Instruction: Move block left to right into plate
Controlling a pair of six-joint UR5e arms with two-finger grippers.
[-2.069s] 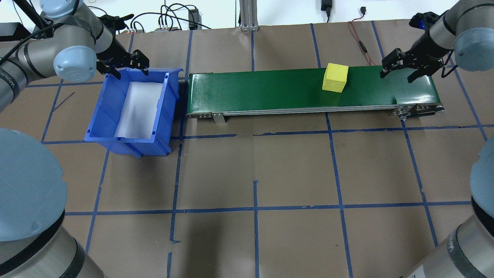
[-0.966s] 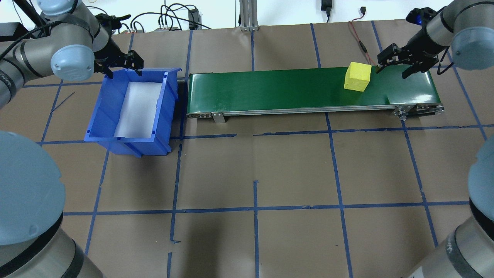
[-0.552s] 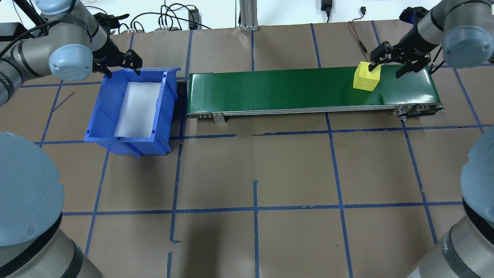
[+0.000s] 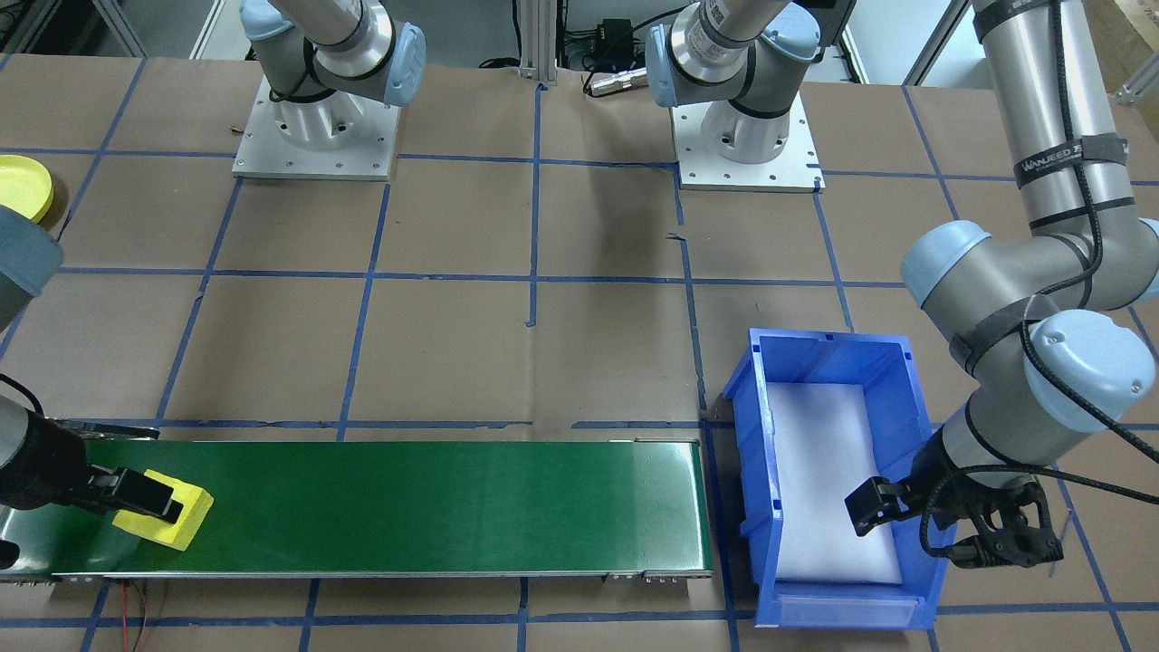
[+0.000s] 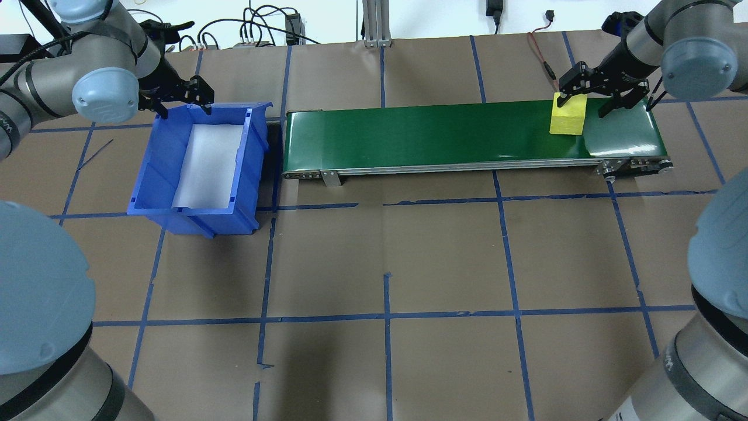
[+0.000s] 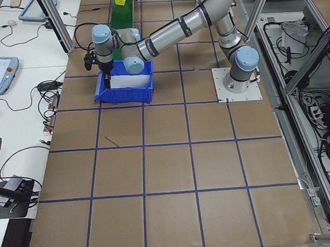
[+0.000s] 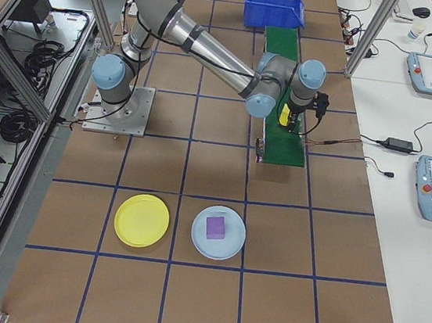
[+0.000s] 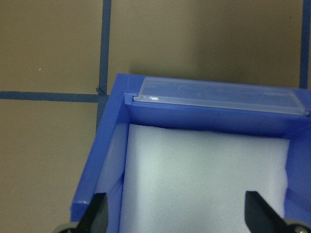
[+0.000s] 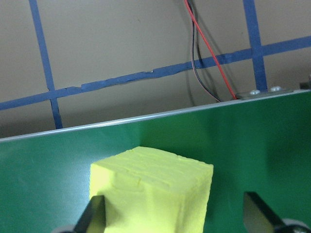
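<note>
A yellow block (image 5: 568, 115) sits on the green conveyor belt (image 5: 438, 135) near its right end. My right gripper (image 5: 586, 102) is open and low over it. In the right wrist view the block (image 9: 150, 194) lies between the two fingers, close against the left finger (image 9: 95, 216), with a wide gap to the other. My left gripper (image 5: 182, 103) hangs open over the far end of the blue bin (image 5: 169, 169), holding nothing. The round yellow plate (image 7: 142, 220) lies empty on the table, well away from the belt, and also shows in the front view as plate (image 4: 23, 186).
A pale blue plate (image 7: 228, 251) holding a purple block (image 7: 216, 227) lies beside the yellow plate. White foam (image 8: 204, 179) lines the blue bin. A red cable (image 9: 209, 63) runs on the table behind the belt's right end. Cables and a metal post stand at the table's far edge.
The block has ridden the belt rightward to its right end. My right gripper moved left and toward the far edge, and the block now sits between its open fingers. The left gripper barely moved.
</note>
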